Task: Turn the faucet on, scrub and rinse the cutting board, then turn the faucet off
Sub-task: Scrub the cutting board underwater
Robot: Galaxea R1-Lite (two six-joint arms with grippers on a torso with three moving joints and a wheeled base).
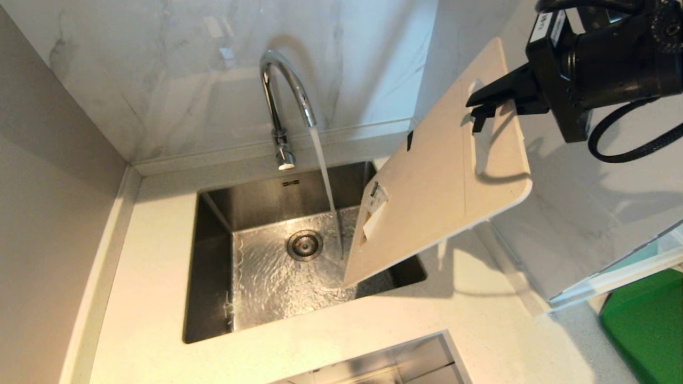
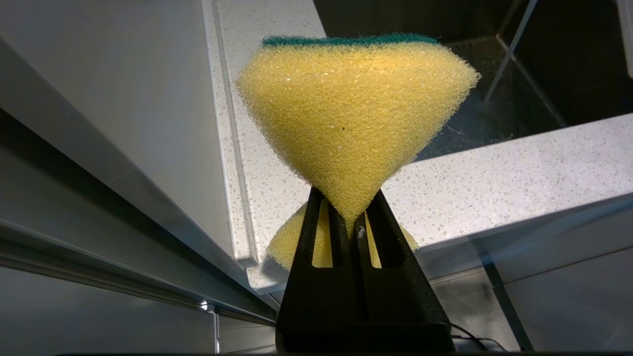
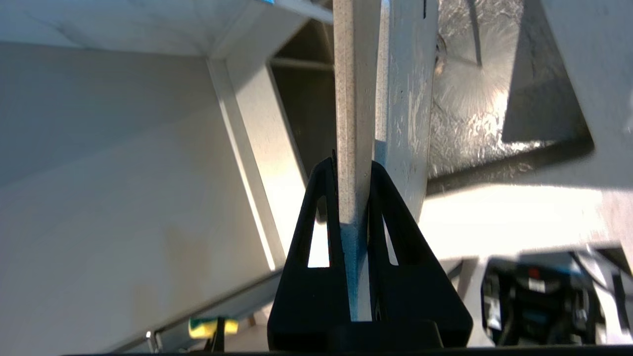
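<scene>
While the left tool [image 2: 352,217] waits low by the front edge of the bench [image 1: 160,341], out of the head camera's sight, it is pinched tight on a yellow sponge [image 2: 353,113] with a green scouring face, squeezed to a waist between the fingers. The sponge is down there on the near side and the board is up and farther off, so I judge the coming move depends on that gap: the left arm has to climb and reach forward over the bench to meet the board's broad face.

The right tool [image 1: 480,106] is closed on the cutting board [image 1: 443,176] at its handle-hole end and holds it in the air, tilted, long axis sloping down from the tool toward the sink [image 1: 213,266]. Its lower end with the paper label hangs over the right side of the basin, just beside the falling water, apparently not under it.

Beyond, the faucet [image 1: 283,96] is running, its stream striking the steel floor near the drain [image 1: 304,245]. Marble walls close the corner behind and to the right, leaving little room for a swing.
</scene>
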